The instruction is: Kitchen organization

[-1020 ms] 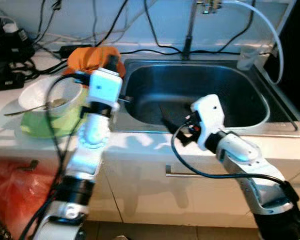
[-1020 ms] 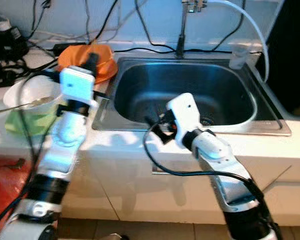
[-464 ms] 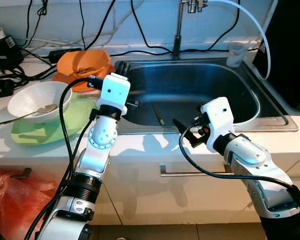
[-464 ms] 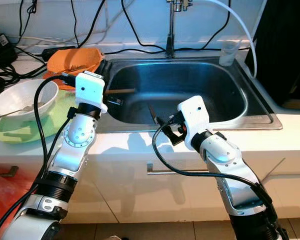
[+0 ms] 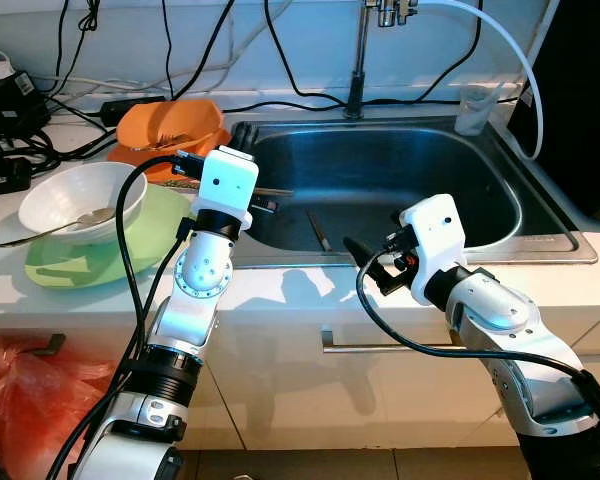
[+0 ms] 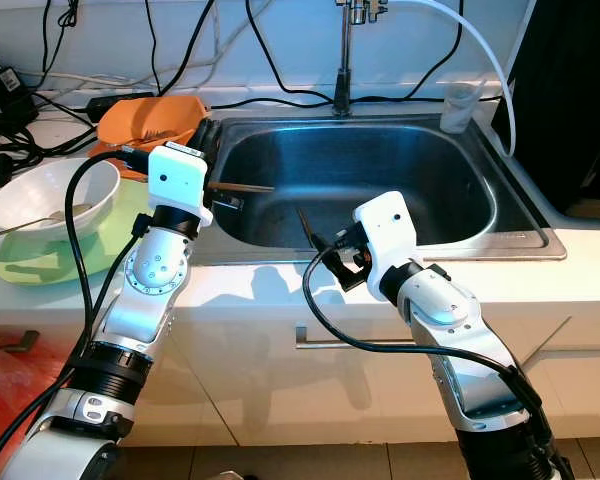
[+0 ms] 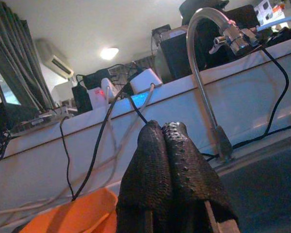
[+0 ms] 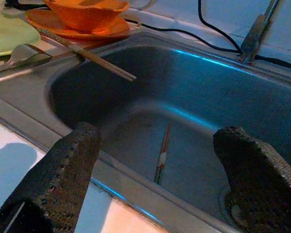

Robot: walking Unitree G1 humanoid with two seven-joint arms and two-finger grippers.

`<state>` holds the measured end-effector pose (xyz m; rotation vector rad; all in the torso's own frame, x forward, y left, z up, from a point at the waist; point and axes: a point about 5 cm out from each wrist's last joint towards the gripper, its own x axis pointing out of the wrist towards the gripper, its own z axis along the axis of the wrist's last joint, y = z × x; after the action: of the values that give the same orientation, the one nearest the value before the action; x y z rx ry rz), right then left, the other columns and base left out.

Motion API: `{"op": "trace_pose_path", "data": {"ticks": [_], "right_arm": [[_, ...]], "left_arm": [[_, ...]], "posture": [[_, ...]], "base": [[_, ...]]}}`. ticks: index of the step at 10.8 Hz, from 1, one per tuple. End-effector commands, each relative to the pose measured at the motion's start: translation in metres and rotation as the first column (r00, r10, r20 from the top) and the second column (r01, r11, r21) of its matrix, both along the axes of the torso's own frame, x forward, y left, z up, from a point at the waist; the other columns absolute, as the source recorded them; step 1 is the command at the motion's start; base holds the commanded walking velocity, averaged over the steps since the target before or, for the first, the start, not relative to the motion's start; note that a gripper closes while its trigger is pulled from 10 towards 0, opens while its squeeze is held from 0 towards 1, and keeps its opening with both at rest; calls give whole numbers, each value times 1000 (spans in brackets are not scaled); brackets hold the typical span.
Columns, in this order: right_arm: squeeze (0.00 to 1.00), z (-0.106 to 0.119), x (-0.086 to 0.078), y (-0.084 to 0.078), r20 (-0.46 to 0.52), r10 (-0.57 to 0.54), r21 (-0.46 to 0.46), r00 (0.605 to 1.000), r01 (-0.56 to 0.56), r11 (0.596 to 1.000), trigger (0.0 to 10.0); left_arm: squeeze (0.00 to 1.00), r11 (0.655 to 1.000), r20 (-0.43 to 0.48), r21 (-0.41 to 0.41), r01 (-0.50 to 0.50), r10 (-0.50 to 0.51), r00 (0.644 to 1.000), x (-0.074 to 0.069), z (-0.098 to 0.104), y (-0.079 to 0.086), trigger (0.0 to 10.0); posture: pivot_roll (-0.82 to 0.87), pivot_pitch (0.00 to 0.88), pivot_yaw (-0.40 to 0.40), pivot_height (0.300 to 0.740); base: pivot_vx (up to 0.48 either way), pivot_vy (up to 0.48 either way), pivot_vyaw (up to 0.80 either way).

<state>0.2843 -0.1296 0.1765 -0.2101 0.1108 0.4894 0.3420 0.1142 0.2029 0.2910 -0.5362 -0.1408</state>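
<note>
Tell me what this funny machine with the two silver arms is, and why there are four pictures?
It is a robot standing at a kitchen sink. Two pictures come from cameras in its head, like eyes looking down. The other two come from small cameras on its wrists, looking along its black fingers.

The left gripper is near the sink's left edge, and its fingers are pressed together. The right gripper is at the sink's front edge with its fingers spread wide, holding nothing.

Down in the sink lies one chopstick. Another chopstick rests on the sink's rim and pokes out over it. On the counter to the left sit an orange bowl on an orange plate, and a white bowl with a spoon in it, on a green plate. A tap stands behind the sink.
</note>
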Motion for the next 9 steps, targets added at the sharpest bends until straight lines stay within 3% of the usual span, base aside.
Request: {"op": "trace_pose_path", "data": {"ticks": [1,4,5,6,7,9], "right_arm": [[0,1,1,1,1,2,-6,1000,-2,1000,10000],[0,-1,-1,5,-18,36,-7,999,-36,999,10000],[0,-2,-1,6,-19,39,-7,999,-39,999,10000],[0,-2,-1,6,-18,42,-7,999,-42,999,10000],[0,-2,0,7,-16,44,-5,999,-44,999,10000],[0,-4,2,12,-14,57,5,998,-57,998,10000]], "left_arm": [[0,1000,6,-8,-9,9,1000,1,2,3,0],[0,999,-40,-37,-39,38,998,2,-5,11,353],[27,997,-59,-45,-58,56,997,1,-9,17,4078],[894,993,-92,-58,-99,94,991,-2,-16,29,10000],[1000,993,-95,-55,-108,103,990,-3,-16,34,10000],[1000,987,-81,-29,-161,158,984,-4,-10,52,10000]], "posture": [[-90,0,71,740],[-87,0,70,740],[-78,0,71,740],[-73,0,72,740],[-61,0,74,740],[-36,0,69,740]], "base": [[0,0,0],[0,0,0],[0,0,0],[0,0,0],[0,0,0],[0,0,0]]}}
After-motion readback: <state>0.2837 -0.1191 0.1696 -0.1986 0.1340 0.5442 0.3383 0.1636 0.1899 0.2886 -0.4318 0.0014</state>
